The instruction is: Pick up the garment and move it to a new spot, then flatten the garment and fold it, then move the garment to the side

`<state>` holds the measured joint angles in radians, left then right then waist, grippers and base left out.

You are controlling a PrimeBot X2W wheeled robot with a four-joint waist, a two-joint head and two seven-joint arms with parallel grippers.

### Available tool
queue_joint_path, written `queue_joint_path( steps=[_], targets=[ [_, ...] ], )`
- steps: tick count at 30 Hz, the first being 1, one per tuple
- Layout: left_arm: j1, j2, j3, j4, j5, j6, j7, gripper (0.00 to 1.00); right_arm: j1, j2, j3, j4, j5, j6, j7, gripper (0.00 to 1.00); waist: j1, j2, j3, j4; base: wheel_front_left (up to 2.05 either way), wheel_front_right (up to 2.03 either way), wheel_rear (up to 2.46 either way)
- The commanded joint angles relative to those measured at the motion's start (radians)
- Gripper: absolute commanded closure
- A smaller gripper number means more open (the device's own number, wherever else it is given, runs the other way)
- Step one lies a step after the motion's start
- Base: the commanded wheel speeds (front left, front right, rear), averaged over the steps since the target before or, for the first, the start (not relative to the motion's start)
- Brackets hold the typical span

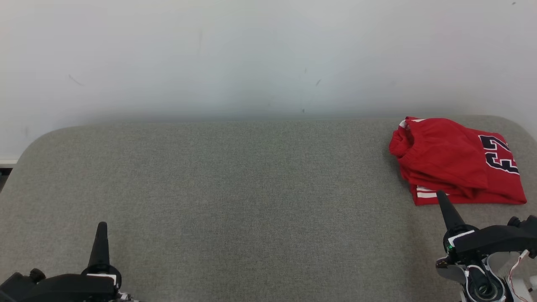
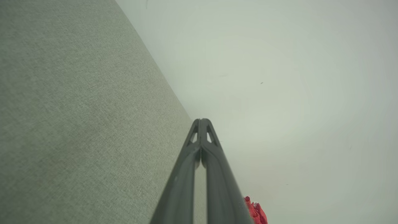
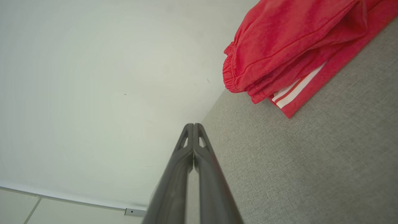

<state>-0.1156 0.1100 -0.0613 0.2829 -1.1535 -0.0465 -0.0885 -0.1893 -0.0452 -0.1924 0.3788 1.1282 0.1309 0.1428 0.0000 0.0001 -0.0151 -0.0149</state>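
Note:
A red garment (image 1: pixel 455 161) with white stripes and a dark number print lies folded in a bundle at the far right of the grey fabric table (image 1: pixel 235 193). The right wrist view shows the garment (image 3: pixel 298 43) at the upper right, apart from the fingers. My right gripper (image 1: pixel 441 194) is shut and empty, its tip just in front of the garment's near edge; the fingers (image 3: pixel 193 130) meet tip to tip. At the lower left my left gripper (image 1: pixel 102 225) is also shut with nothing in it, pressed together (image 2: pixel 201 123). A scrap of the garment (image 2: pixel 256 211) peeks beside those fingers.
A pale wall (image 1: pixel 268 54) rises right behind the table's far edge. The table's rounded corners show at the far left and far right. A wide stretch of grey surface lies between the two grippers.

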Motion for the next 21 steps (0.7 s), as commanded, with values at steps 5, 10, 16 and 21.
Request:
queue_joint_path(
  steps=[5,10,16,21],
  targets=[
    [-0.036,-0.003,0.011,0.006,-0.068,-0.017,0.009,1.00,-0.032,-0.010,-0.015,-0.001,0.062,0.000,0.017,1.00,0.0000,-0.0001,0.002,0.001,0.00,0.00,0.00],
    [-0.048,-0.010,0.015,0.015,-0.117,-0.026,0.015,1.00,-0.039,-0.010,-0.023,0.003,0.105,0.000,0.029,1.00,0.0000,-0.0001,0.004,0.003,0.00,0.00,0.00],
    [-0.060,-0.017,0.019,0.025,-0.172,-0.035,0.021,1.00,-0.047,-0.011,-0.032,0.008,0.155,0.000,0.043,1.00,0.0000,-0.0001,0.007,0.004,0.00,0.00,0.00],
    [-0.070,-0.023,0.022,0.034,-0.214,-0.042,0.026,1.00,-0.055,-0.012,-0.040,0.012,0.193,0.000,0.052,1.00,0.0000,-0.0001,0.009,0.006,0.00,0.00,0.00]
  ],
)
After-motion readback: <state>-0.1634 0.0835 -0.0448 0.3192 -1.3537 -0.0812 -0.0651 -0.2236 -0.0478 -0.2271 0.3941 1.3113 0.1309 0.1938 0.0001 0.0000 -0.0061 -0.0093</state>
